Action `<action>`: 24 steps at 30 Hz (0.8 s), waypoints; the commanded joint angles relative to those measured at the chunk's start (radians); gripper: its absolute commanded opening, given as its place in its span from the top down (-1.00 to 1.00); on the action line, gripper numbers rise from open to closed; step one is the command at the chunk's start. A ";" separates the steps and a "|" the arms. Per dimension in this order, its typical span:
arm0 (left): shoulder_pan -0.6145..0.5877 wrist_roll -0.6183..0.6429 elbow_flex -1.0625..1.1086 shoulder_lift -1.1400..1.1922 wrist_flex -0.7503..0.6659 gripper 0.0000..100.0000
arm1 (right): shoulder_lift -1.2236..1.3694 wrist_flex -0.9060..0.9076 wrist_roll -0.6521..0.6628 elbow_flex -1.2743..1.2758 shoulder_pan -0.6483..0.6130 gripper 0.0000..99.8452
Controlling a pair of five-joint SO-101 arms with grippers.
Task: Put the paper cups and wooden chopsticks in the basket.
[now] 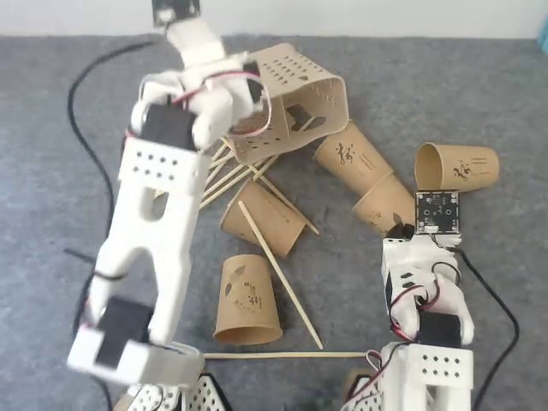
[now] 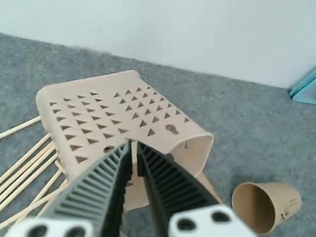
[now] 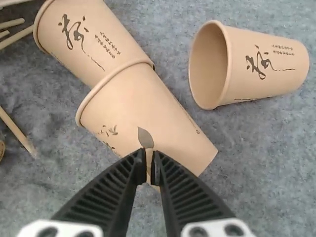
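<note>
Five paper cups are seen in the high view, all lying on the grey bench (image 1: 488,94) outside the basket (image 1: 312,86). A pair of cups (image 1: 368,181) is laid end to end and touching, its line slanting from beside the basket toward the right arm. A third cup (image 1: 456,167) is laid on its side just beyond them, with its mouth turned toward the pair. The dark print on these three is made out plainly in the right wrist view, where the other two cups are not shown. A fourth cup (image 1: 264,218) is laid on its side near the middle and is crossed by a long chopstick (image 1: 282,278) that slants toward the arm bases. A fifth cup (image 1: 247,300) is placed nearer the bases, wide end toward them. A fanned bundle of chopsticks (image 1: 224,175) is pointed diagonally up at the basket, its far ends meeting the basket's lower edge. One more chopstick (image 1: 282,354) is laid crosswise between the two bases. The basket is tipped on its side; its wall of triangular holes is shown best in the left wrist view. Whether anything lies inside it cannot be told. The left hand (image 2: 133,147) is moving in the air above the basket with its fingers drawn almost together. The right hand (image 3: 147,165) is likewise narrowed to a slit, its tips over the nearer cup of the pair.
</note>
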 commanded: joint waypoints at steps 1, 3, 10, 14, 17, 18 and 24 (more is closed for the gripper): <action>-0.020 0.040 -0.340 0.161 0.127 0.98 | -0.022 0.002 0.018 -0.009 -0.002 0.93; -0.049 0.052 -0.441 0.233 0.189 0.97 | -0.022 0.001 0.020 -0.008 -0.002 0.93; -0.060 0.049 -0.756 0.296 0.572 0.60 | -0.030 -0.025 0.038 0.015 -0.004 0.93; -0.060 0.034 -0.725 0.279 0.646 0.55 | -0.030 -0.021 0.038 0.015 -0.004 0.93; -0.072 0.034 -0.509 0.247 0.632 0.56 | -0.030 -0.019 0.038 0.014 -0.002 0.93; -0.068 0.034 -0.432 0.236 0.618 0.56 | -0.030 -0.019 0.038 0.014 -0.002 0.93; -0.068 0.032 -0.005 0.126 0.420 0.57 | -0.030 -0.022 0.038 0.015 -0.002 0.93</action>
